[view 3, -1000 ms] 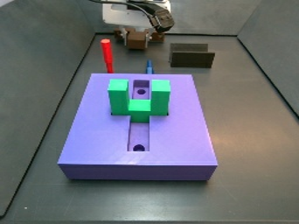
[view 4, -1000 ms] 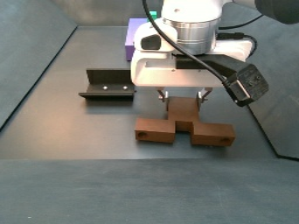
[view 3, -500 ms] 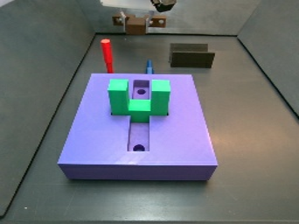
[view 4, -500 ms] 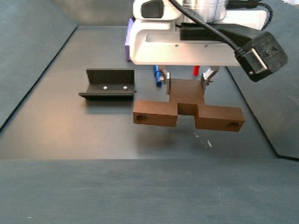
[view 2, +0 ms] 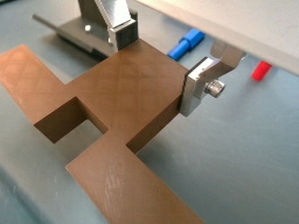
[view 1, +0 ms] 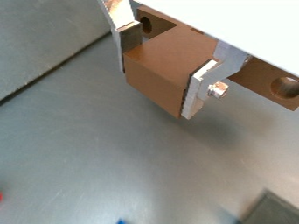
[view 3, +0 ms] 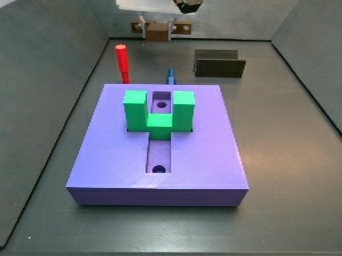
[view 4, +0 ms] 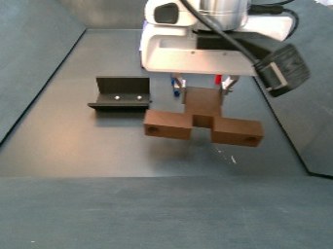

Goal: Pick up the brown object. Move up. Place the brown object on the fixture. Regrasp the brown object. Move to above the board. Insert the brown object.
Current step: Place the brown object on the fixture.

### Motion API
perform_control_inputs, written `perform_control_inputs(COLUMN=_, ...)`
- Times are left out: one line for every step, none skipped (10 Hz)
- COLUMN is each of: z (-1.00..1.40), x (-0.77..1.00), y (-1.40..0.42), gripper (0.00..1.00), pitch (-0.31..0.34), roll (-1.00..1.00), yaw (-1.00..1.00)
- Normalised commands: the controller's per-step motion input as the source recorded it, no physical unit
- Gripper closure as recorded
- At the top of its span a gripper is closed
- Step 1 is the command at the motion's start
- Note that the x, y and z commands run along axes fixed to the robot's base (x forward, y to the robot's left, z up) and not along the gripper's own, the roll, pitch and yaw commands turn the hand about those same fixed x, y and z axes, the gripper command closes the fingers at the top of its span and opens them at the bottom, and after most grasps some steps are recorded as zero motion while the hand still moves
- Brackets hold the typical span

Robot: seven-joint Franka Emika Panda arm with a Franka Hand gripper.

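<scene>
The brown object (view 4: 164, 124) hangs in the air above the grey floor, its shadow beneath it. My gripper (view 4: 202, 96) is shut on its middle stem, with a silver finger (view 2: 201, 86) pressed on each side of the block (view 2: 111, 101). A round hole shows in one arm of the piece (view 1: 281, 86). In a side view the gripper (view 3: 158, 24) and the piece (view 3: 158, 33) are high at the far end. The fixture (view 4: 120, 94) stands on the floor apart from the piece, also visible as a dark block (view 3: 219, 65). The purple board (view 3: 207, 150) lies nearer the camera.
A green U-shaped block (view 3: 159, 110) sits on the board over its slot. A red peg (view 3: 120, 62) stands beside the board's far corner, and a blue peg (view 2: 184, 43) lies on the floor near it. Dark walls enclose the floor.
The gripper has risen with the brown object, lifting it off the floor; over the last half second it only shifted slightly.
</scene>
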Motion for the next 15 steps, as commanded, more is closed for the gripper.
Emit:
perform_control_inputs(z=0.17, x=0.4, y=-0.03, gripper=1.0, pitch=0.0, roll=-1.0, yaw=-0.28)
perform_control_inputs(z=0.12, x=0.36, y=-0.01, gripper=1.0, pitch=0.0, roll=-1.0, yaw=-0.3)
perform_control_inputs(z=0.0, x=0.49, y=-0.09, gripper=1.0, pitch=0.0, roll=-0.93, yaw=-0.24)
perform_control_inputs(z=0.0, x=0.43, y=-0.07, gripper=1.0, pitch=0.0, roll=-0.97, yaw=-0.23)
perform_control_inputs(z=0.06, x=0.46, y=-0.06, gripper=1.0, pitch=0.0, roll=-0.99, yaw=-0.17)
perform_control_inputs(z=0.19, x=0.34, y=-0.03, gripper=1.0, pitch=0.0, roll=-1.0, yaw=-0.12)
perform_control_inputs(z=0.22, x=0.46, y=-0.06, gripper=1.0, pitch=0.0, roll=-1.0, yaw=-0.07)
perform_control_inputs(z=0.27, x=0.46, y=-0.05, gripper=1.0, pitch=0.0, roll=-1.0, yaw=0.0)
perform_control_inputs(z=0.29, x=0.47, y=-0.08, gripper=1.0, pitch=0.0, roll=-0.99, yaw=0.0)
perform_control_inputs(z=0.21, x=0.43, y=-0.16, gripper=1.0, pitch=0.006, roll=-0.85, yaw=0.02)
perform_control_inputs(z=0.17, x=0.47, y=-0.17, gripper=1.0, pitch=0.083, roll=-0.75, yaw=0.07)
perform_control_inputs(z=0.17, x=0.45, y=-0.19, gripper=1.0, pitch=0.12, roll=-0.71, yaw=0.13)
perform_control_inputs(z=0.05, x=0.41, y=-0.19, gripper=1.0, pitch=0.12, roll=-0.71, yaw=0.11)
perform_control_inputs(z=0.0, x=0.41, y=-0.19, gripper=1.0, pitch=0.123, roll=-0.74, yaw=0.02)
perform_control_inputs(z=0.01, x=0.43, y=-0.2, gripper=1.0, pitch=0.106, roll=-0.7, yaw=0.0)
